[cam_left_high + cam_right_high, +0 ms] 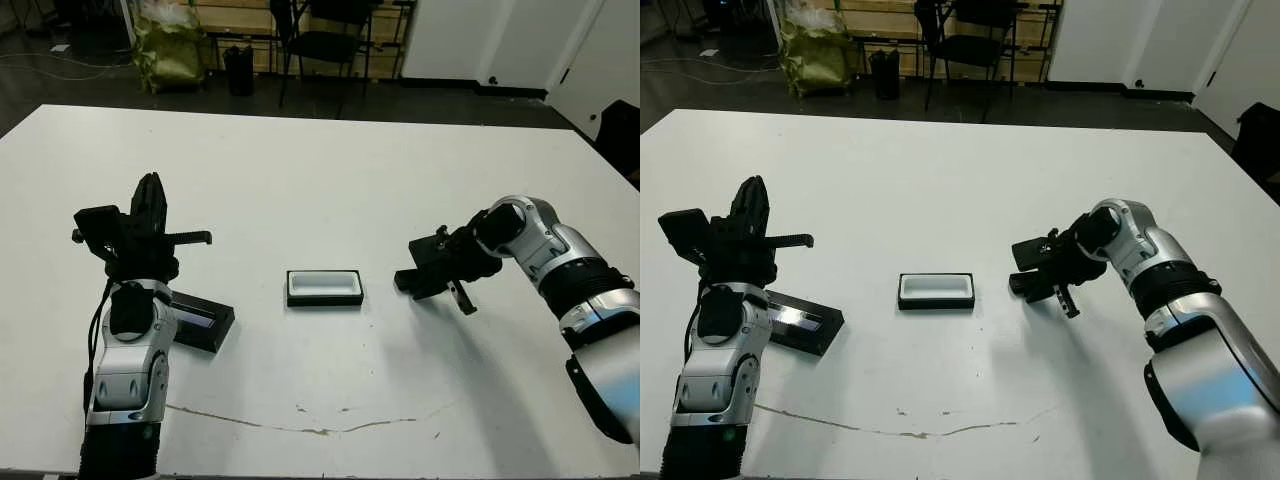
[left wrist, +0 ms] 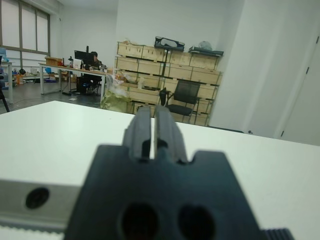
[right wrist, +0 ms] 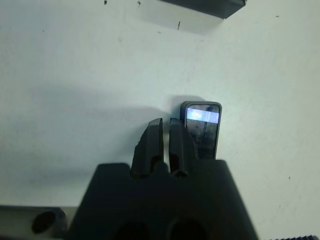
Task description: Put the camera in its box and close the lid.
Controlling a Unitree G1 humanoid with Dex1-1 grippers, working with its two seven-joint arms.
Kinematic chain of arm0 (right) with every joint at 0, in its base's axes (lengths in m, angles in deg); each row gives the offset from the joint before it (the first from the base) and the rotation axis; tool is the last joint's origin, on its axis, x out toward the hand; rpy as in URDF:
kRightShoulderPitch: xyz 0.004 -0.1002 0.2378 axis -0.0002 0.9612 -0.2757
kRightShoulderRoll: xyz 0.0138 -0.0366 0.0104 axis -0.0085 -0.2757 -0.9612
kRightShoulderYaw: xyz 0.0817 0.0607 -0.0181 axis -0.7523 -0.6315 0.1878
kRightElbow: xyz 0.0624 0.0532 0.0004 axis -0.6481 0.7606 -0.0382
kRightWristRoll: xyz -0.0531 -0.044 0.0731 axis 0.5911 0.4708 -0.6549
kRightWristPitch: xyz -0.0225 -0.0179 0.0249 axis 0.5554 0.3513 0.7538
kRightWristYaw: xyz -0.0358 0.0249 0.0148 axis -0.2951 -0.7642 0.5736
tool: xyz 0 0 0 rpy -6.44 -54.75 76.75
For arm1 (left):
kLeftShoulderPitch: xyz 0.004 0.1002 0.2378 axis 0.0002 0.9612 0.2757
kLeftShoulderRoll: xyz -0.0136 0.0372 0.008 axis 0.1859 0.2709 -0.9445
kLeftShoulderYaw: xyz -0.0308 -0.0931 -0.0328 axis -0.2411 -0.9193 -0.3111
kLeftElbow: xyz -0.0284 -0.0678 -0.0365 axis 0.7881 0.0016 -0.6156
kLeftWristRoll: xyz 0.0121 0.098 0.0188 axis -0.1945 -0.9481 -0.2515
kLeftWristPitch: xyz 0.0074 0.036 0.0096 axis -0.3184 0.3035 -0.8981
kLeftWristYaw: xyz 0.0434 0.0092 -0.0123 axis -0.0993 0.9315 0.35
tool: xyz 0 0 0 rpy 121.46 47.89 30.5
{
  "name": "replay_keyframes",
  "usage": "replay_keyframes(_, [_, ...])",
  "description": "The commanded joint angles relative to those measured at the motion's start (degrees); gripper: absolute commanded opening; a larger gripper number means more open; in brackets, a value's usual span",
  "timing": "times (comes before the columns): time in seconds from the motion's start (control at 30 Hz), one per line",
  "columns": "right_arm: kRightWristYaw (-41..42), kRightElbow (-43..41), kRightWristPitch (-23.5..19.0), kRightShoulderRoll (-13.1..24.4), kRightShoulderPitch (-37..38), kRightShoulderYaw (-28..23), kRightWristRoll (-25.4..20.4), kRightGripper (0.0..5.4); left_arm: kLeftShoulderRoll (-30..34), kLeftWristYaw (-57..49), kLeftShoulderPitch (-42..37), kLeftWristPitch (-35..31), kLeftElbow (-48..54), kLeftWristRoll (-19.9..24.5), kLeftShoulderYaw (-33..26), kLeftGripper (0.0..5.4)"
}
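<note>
The box (image 1: pixel 324 288), a shallow black tray lined in white, lies open at the table's middle. To its right the camera (image 3: pixel 202 129) lies flat on the table with its small pale screen up. My right gripper (image 3: pixel 162 122) is low over the table right beside the camera, its fingers shut with nothing between them. In the head views the camera (image 1: pixel 408 282) shows as a dark block under that gripper (image 1: pixel 414 270). The lid (image 1: pixel 205 322), black with a pale stripe, lies left of the box, partly behind my left arm. My left gripper (image 1: pixel 150 190) is raised, pointing away, shut and holding nothing.
A thin brown crack line (image 1: pixel 300 428) runs across the table near its front edge. Beyond the far edge stand a black chair (image 1: pixel 335 40) and a yellow-green bag (image 1: pixel 170 50). Wooden crates (image 2: pixel 165 65) line the far wall.
</note>
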Motion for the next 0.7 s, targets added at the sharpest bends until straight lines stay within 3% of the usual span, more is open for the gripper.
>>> replay_keyframes(0.03, [-1.95, 1.77, 0.89, -0.72, 1.07, 1.15, 2.02, 0.00, -0.15, -0.06, 0.69, -0.31, -0.66, -0.59, 0.01, 0.01])
replay_keyframes(0.53, [-5.86, 5.38, 2.17, -2.71, -0.28, 2.67, 4.82, 0.00, -0.38, 0.17, 0.75, 0.29, -0.98, 0.04, -0.07, 0.01])
replay_keyframes(0.7, [-5.97, 7.65, 4.42, -3.56, -0.51, 2.17, 4.33, 0.00, -0.41, -0.92, 0.87, -1.04, -0.23, -0.94, 0.28, 0.01])
